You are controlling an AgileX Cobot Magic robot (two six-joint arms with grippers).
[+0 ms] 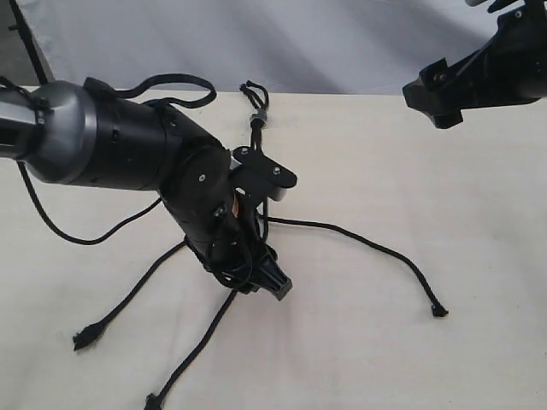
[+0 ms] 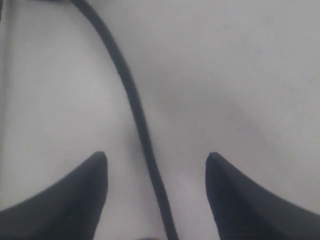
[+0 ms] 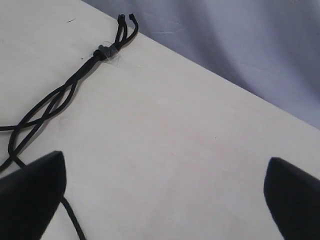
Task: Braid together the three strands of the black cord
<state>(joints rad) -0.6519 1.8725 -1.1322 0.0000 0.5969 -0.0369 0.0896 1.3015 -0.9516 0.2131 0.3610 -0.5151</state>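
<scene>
The black cord lies on the cream table, joined by a small grey band (image 1: 256, 120) (image 3: 104, 51) with short loops (image 1: 253, 89) above. Of the three strands, one runs right to a knot (image 1: 438, 312), one runs lower left to a knot (image 1: 83, 340), and the middle one ends at a knot (image 1: 154, 400). My left gripper (image 1: 267, 284) (image 2: 156, 161) is low over the middle strand (image 2: 135, 107). It is open, and the strand passes between its fingers untouched. My right gripper (image 1: 436, 101) (image 3: 162, 192) hangs open above the table's far right, holding nothing.
A thicker smooth robot cable (image 1: 81, 235) curves across the table under my left arm and loops behind it (image 1: 175, 83). A pale cloth backdrop (image 1: 325, 43) rises behind the table's far edge. My left arm hides where the strands cross and spread.
</scene>
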